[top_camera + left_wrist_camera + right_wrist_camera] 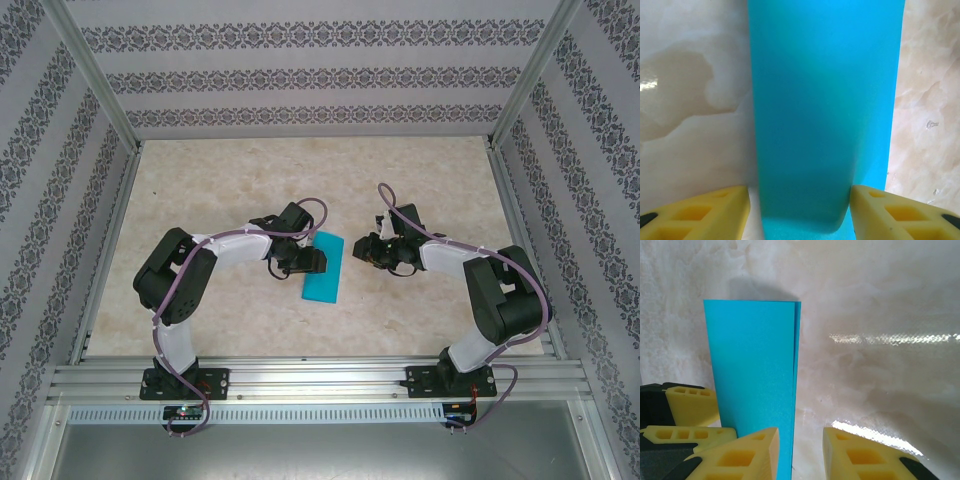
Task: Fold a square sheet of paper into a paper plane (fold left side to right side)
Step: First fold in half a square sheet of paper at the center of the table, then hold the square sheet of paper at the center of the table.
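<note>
The square sheet of paper [328, 276] is bright teal and lies on the table folded in half, a narrow rectangle with its two edges stacked on the right [795, 365]. A paper plane is out of view. My left gripper [306, 262] sits over the sheet's left side, open. In the left wrist view its yellow fingers [715, 210] straddle the slightly lifted top flap [805, 150], with a gap on the left. My right gripper [368, 250] is open just right of the sheet. Its left finger [750, 455] rests by the paper's edge, and bare table shows between the fingers.
The beige marbled tabletop [230, 180] is ringed by aluminium rails [300, 375] and patterned walls. In the right wrist view the left gripper's yellow fingers [690, 407] sit at the paper's far side.
</note>
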